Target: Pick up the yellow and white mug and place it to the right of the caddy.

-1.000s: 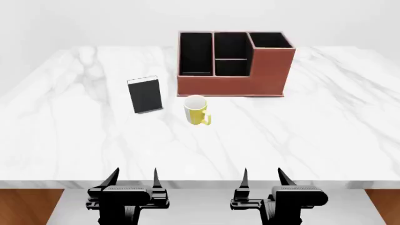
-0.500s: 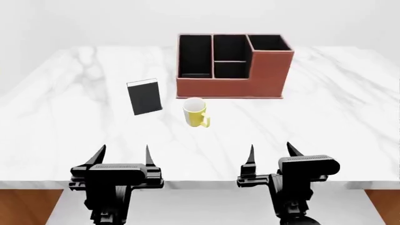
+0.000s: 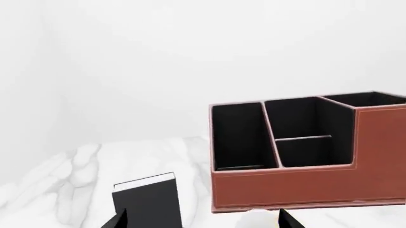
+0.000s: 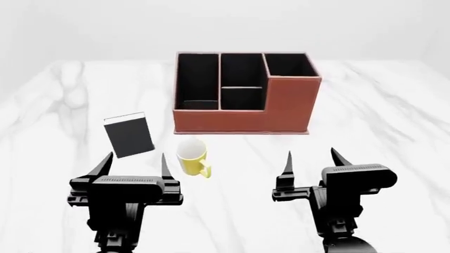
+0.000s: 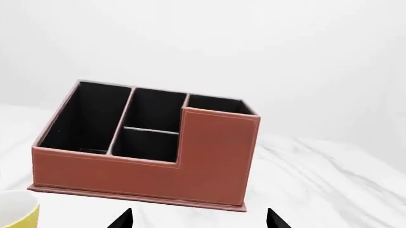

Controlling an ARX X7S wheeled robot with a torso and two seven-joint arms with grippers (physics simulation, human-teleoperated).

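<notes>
I've rolled in closer: the caddy (image 4: 243, 92) and mug (image 4: 192, 156) now sit lower and larger in the head view than a moment ago, putting the mug within reach. It stands upright at lower centre, just in front of the caddy, beside the book (image 4: 128, 135). Left gripper (image 4: 134, 166) and right gripper (image 4: 311, 162) are both spread wide, holding nothing. Wrist views crop the mug to a sliver.

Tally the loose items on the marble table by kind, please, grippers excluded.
Mug: 1, yellow and white mug
Organiser: 1, reddish-brown caddy
Book: 1, small black book
Total: 3
</notes>
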